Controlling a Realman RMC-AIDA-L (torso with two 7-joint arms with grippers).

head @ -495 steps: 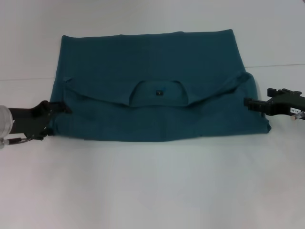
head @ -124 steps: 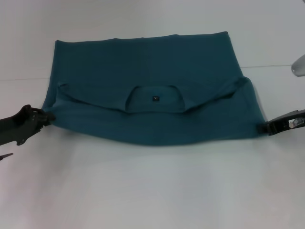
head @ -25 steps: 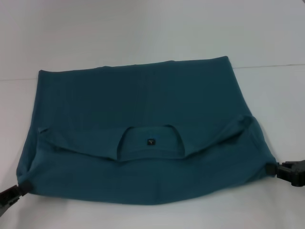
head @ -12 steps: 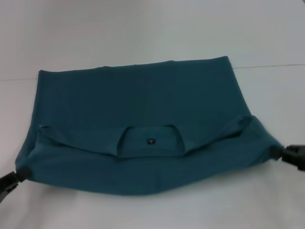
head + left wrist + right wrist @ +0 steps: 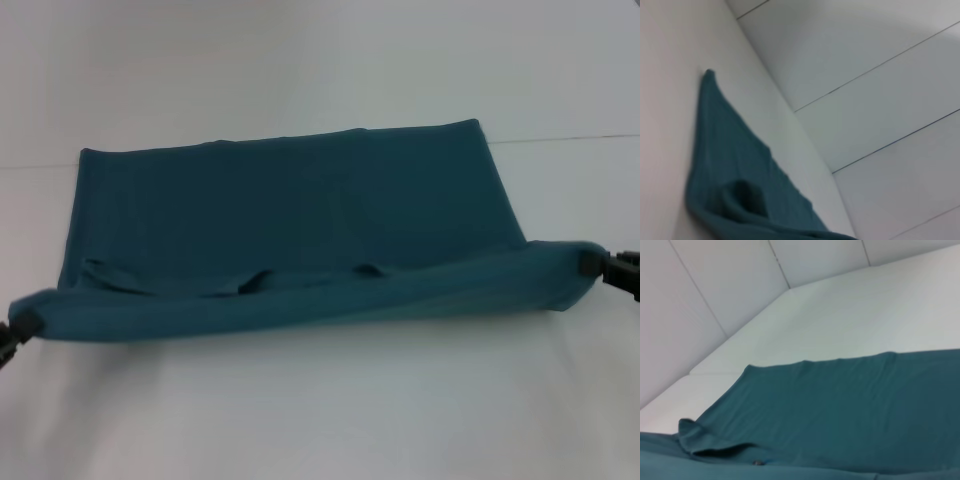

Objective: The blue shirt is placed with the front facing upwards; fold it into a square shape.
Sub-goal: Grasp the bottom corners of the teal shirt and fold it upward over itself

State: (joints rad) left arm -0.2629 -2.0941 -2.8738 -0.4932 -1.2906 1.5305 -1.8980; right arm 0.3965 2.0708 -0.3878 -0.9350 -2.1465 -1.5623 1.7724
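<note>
Left gripper (image 5: 8, 335): clenched on near-left corner of blue shirt (image 5: 290, 215)
Right gripper (image 5: 618, 272): clenched on near-right corner — near edge lifted off table (image 5: 320, 420)

The dark teal-blue short-sleeved shirt (image 5: 300, 225) is soft matt cloth, a fine knit that takes no shine and sags in gentle folds along its raised near edge. The plain white tabletop (image 5: 320, 410) under it looks smooth and matt, like the pale panelled wall (image 5: 880, 75) behind, which is crossed by thin dark seams.
</note>
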